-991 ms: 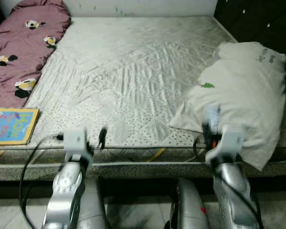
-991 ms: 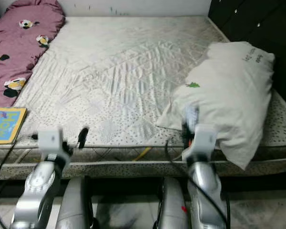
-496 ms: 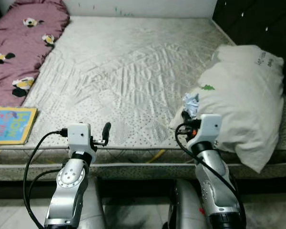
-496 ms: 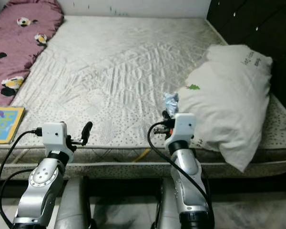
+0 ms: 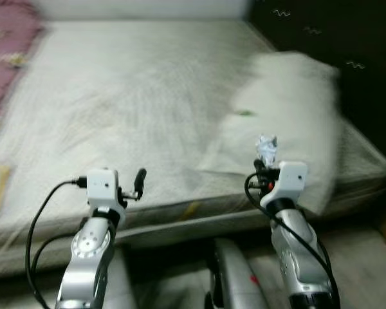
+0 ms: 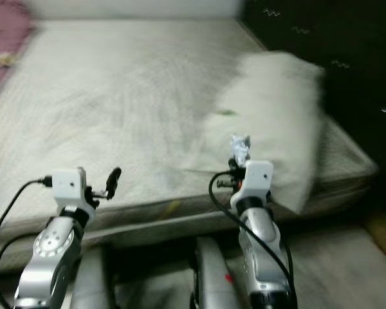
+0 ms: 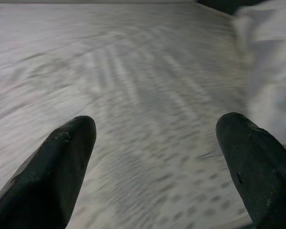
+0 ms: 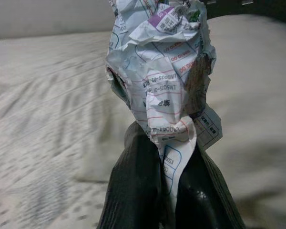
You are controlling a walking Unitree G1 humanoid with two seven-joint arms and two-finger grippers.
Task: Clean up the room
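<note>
My right gripper (image 5: pixel 265 154) is shut on a crumpled paper wrapper (image 8: pixel 162 71) with printed text, held up in front of the white pillow (image 5: pixel 289 122) at the bed's near right edge. The wrapper (image 6: pixel 240 147) sticks up above the fingers (image 8: pixel 138 191). My left gripper (image 5: pixel 139 181) is raised over the near edge of the mattress (image 5: pixel 116 109), open with nothing between its fingers (image 7: pixel 66 162). The eye views are blurred by motion.
A maroon patterned cushion (image 5: pixel 13 45) lies along the bed's left side. A dark headboard (image 6: pixel 321 58) stands right of the bed. Floor (image 6: pixel 347 270) shows at the lower right beyond the mattress corner.
The camera has swung to the right, so the bed and pillow sit further left in the picture. My right gripper still holds the wrapper; the left arm keeps its pose.
</note>
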